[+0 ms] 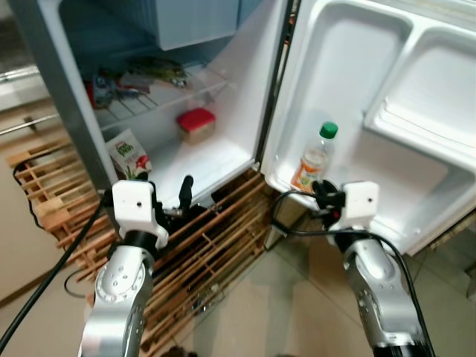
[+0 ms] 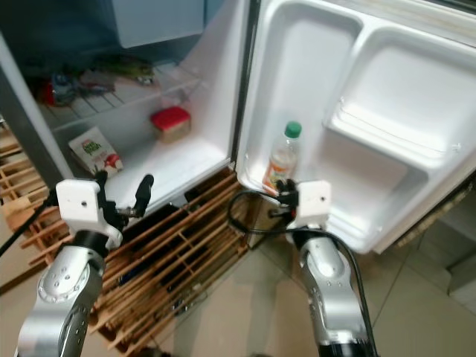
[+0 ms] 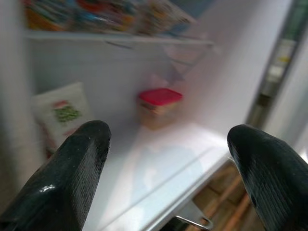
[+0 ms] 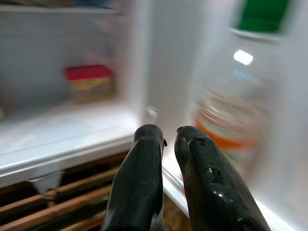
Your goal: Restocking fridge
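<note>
Fridge [image 1: 245, 111] open, door [image 1: 387, 89] swung wide to the right. Interior white, wire shelf [image 1: 160, 100] up top with a jumble of colourful packets [image 1: 137, 78], too blurred to identify. Door has moulded white compartments; the lowest one holds the bottle.

Wooden slat rack [image 1: 201, 245] on the floor in front of the fridge, tiled floor [image 1: 290, 297] to the right of it.

On the fridge floor: carton [image 1: 128, 155], white with green print and a red patch, leaning at the left front edge. Tub [image 1: 195, 124] with red lid and tan body sits further back, well apart from the carton.

Bottle [image 1: 315, 158]: clear plastic, green cap, orange-and-white label round the lower body, upright in the door's bottom compartment, near its left end.

Left hand [image 1: 160, 197] hovers just outside the fridge's lower edge, below the carton, fingers [image 3: 62, 178] spread wide, gripping nothing. Wrist view looks between them at the tub and carton.

Right hand [image 1: 321, 195] sits just below the bottle at the door's bottom lip, fingers [image 4: 139, 187] pressed together, nothing between them. Wrist view has the bottle close ahead, blurred; can't tell if the tips touch it.
</note>
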